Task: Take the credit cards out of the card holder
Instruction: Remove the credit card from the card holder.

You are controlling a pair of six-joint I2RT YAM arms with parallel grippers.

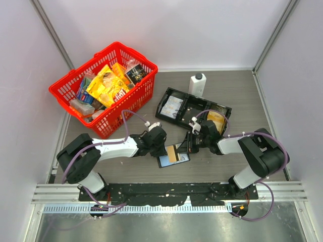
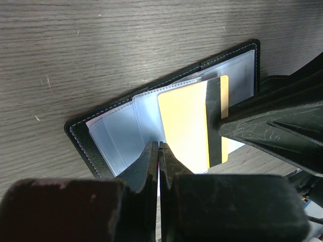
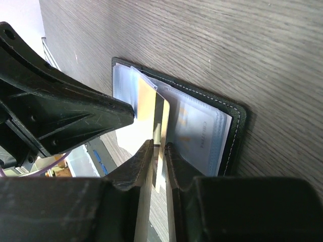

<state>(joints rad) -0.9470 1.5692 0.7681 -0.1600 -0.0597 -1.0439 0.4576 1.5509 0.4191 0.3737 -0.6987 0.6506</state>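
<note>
On my screen a red basket (image 1: 132, 99) stands at the far left of the table (image 1: 242, 91), full of snack packets, a yellow packet (image 1: 103, 83) on top. To its right lies a long black tray (image 1: 194, 105), and a white bottle (image 1: 197, 84) with black cap stands upright just behind it.

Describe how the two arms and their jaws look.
The left arm and right arm match: white tube-like links between bulky black joints, with thin purple cables looping alongside. Both stand on a black base plate. The jaws are matte black, wedge-shaped and tapering to narrow tips, their surfaces scuffed with fine scratches.
</note>
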